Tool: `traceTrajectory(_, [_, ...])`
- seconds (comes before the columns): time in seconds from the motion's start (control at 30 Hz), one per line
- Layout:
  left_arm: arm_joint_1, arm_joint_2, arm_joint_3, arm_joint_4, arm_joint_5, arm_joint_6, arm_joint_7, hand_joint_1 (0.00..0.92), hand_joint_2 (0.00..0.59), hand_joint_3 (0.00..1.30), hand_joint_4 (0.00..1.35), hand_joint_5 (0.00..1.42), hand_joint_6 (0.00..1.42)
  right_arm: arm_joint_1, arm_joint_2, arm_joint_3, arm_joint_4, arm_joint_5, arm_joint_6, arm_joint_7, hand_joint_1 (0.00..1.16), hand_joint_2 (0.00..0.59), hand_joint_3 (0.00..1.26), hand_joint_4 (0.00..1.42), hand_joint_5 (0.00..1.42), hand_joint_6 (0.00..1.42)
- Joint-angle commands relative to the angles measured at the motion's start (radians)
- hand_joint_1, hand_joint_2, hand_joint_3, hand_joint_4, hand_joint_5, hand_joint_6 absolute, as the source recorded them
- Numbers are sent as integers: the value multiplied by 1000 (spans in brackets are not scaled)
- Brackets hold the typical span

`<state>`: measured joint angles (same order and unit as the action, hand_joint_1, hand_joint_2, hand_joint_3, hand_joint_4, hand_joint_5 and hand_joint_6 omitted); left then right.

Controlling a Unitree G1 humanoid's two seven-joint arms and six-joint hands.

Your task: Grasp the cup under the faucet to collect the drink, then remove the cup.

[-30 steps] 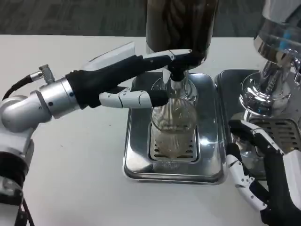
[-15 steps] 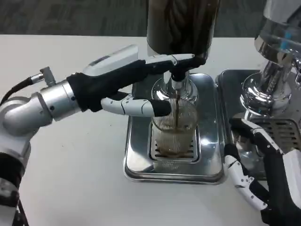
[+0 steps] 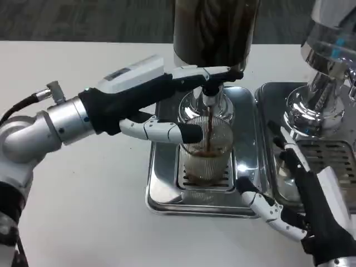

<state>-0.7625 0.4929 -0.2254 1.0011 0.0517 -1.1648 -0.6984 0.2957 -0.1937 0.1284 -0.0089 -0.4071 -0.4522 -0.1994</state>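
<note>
The left hand (image 3: 146, 103) reaches in from the table's left edge, its upper fingers on the faucet (image 3: 210, 89) lever and a lower finger above the cup's rim, gripping nothing. The ribbed glass cup (image 3: 207, 154) stands on the grate of the steel drip tray (image 3: 161, 189) under the faucet, with a dark stream running into it. At the tray's front right corner the right hand (image 3: 303, 208) hovers, fingers spread wide, holding nothing.
</note>
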Motion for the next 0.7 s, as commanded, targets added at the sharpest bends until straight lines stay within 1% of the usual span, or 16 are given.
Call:
traceTrajectory(0.03, [32,9,-43,14,72,14,-27,0,118,125,74,117,69,-34,-23,-6,4,40,13,66,514,224,0,1,20,87])
traceTrajectory(0.3, [34,21,-54,7,78,2,-6,0,122,127,78,116,69,-79,-41,-15,22,84,40,147,541,222,0,0,0,71])
traceTrajectory(0.47, [36,26,-60,3,71,2,0,0,121,127,78,116,69,-95,-42,-19,37,102,51,168,543,222,0,0,0,68])
traceTrajectory(0.7, [42,36,-61,-1,71,0,8,0,121,133,85,116,69,-140,-35,-17,91,136,53,191,544,223,3,1,3,76])
